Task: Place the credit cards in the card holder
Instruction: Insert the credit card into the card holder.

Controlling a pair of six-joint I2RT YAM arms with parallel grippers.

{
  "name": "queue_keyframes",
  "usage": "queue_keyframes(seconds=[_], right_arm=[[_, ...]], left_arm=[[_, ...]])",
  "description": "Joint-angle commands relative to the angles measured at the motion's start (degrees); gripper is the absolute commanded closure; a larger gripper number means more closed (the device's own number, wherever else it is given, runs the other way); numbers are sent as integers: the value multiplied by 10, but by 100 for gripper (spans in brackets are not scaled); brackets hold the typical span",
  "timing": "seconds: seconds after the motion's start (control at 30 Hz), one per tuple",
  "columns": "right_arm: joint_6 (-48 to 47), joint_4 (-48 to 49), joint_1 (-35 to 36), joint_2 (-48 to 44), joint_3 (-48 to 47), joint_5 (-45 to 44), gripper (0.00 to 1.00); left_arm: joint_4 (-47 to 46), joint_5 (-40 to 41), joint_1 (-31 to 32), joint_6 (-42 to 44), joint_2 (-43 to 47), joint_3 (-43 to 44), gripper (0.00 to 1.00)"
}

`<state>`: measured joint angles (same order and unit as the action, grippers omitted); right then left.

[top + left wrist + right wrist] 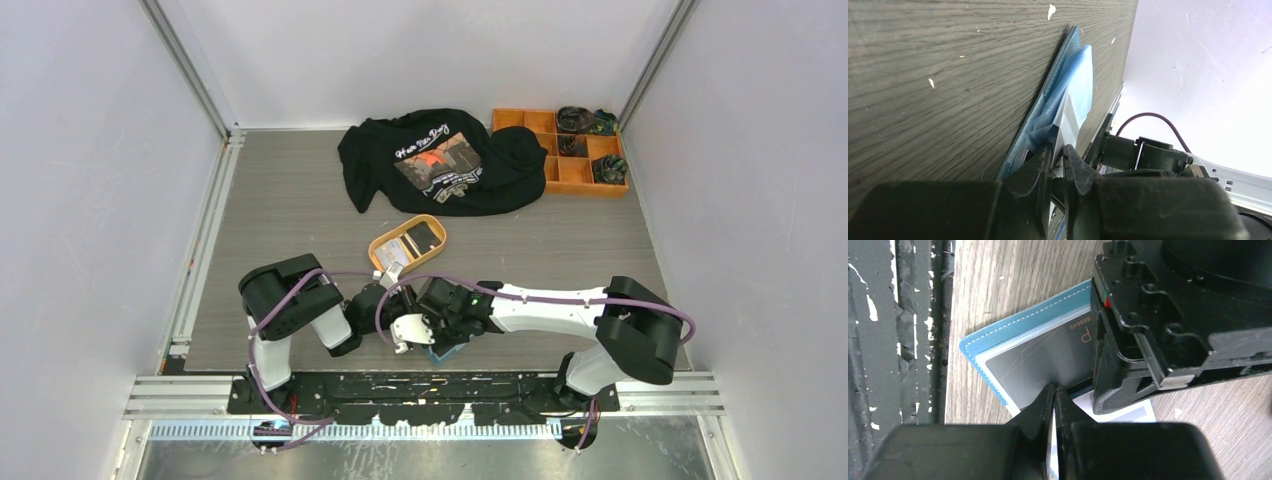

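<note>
Fingertips of your right gripper (1053, 392) are pressed together on the near edge of a grey card (1048, 360). That card lies flat in the open teal card holder (998, 337), under its clear pocket leaf. Your left gripper (1057, 160) is almost closed, with a thin white sheet (1068, 115) nipped between its fingers at the holder's pale-blue inner pockets. You cannot tell whether that sheet is a card or part of a pocket.

The holder lies on the table (300, 200) near its front edge, about midway between the two bases. Your right arm folds back at the elbow and reaches leftward, low across the front. Your left arm bends forward and then right, so the two wrists meet over the holder. Behind them sits the orange oval tray (372, 250) with more cards.
</note>
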<state>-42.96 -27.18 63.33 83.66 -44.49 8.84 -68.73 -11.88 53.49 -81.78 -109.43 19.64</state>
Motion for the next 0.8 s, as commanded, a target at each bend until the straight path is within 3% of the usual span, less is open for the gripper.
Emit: queue_keyframes(seconds=[0.0, 0.43, 0.77], right_arm=[[-11, 1, 0, 4, -17, -37, 90], [-12, -30, -76, -35, -15, -35, 90], [21, -82, -173, -99, -40, 135, 82]], left_arm=[[50, 4, -3, 15, -21, -13, 84], [41, 4, -3, 15, -21, -14, 80], [95, 10, -7, 39, 60, -26, 78]])
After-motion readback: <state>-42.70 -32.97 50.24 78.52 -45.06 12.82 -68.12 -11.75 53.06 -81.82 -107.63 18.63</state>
